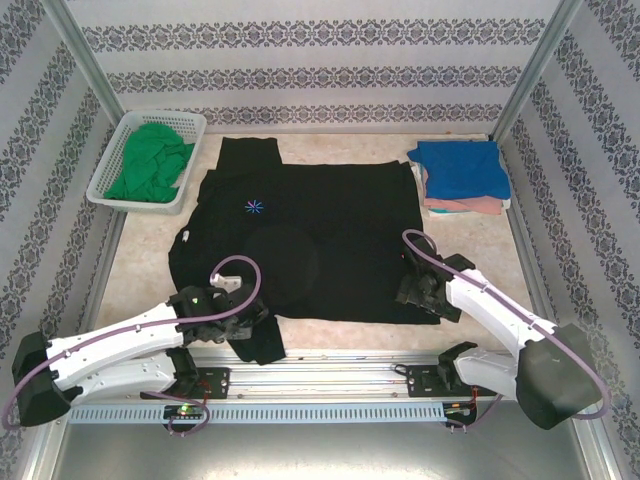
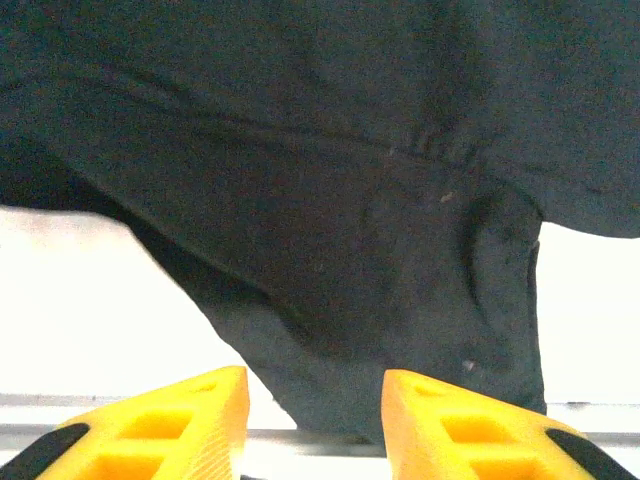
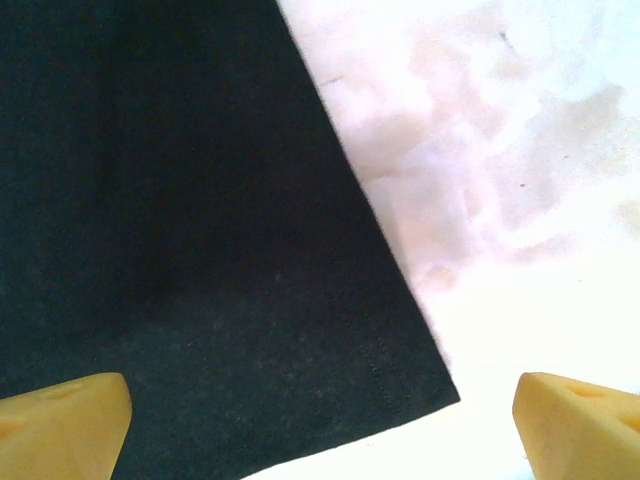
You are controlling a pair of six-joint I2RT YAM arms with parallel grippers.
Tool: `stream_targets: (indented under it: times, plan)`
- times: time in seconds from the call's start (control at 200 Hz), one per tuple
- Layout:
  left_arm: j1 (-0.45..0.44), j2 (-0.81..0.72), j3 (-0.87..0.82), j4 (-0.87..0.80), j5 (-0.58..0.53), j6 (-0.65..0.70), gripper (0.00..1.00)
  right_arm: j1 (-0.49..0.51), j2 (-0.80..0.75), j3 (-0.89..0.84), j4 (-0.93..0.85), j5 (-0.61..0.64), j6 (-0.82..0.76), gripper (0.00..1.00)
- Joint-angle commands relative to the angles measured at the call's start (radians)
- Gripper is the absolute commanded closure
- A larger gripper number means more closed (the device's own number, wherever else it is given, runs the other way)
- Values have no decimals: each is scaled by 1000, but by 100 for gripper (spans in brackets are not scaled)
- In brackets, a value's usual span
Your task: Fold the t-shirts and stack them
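A large black t-shirt lies spread flat across the table, its small light-blue chest mark facing up. One sleeve trails toward the near edge. My left gripper hovers over that sleeve with its yellow fingers partly apart and nothing pinched. At the shirt's near right hem corner, my right gripper stands wide open above the cloth. A blue t-shirt sits folded on a pink one at the back right. A green t-shirt is bunched in the basket.
The white lattice basket stands at the back left. Patterned walls close in the back and both sides. A metal rail runs along the near edge, with the sleeve's end lying over it. Bare tabletop shows left of the shirt.
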Motion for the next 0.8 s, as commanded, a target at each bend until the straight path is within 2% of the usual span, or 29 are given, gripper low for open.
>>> stream_targets:
  times: [0.0,0.11,0.205,0.285,0.335,0.41,0.57,0.794]
  plan:
    - [-76,3,-6,-137,-45,-213,63,-25,1,-14,16,-10,-14,2]
    - [-121,32,-47,-129,-10,-270,63,-46,12,-14,22,-9,-14,2]
    - [-121,68,-125,-14,63,-235,60,-59,17,-21,62,-35,3,2]
    - [-119,93,-174,69,108,-213,56,-58,-17,-65,159,-112,41,2]
    - [-119,91,-176,79,106,-210,54,-57,-32,-91,194,-132,69,2]
    - [-118,74,-186,92,85,-205,50,-61,-28,-97,186,-98,82,2]
    - [-104,64,-209,186,56,-185,49,-62,16,-76,156,-90,47,2]
    - [-95,154,-223,330,72,-153,49,-60,40,-94,191,-100,34,2]
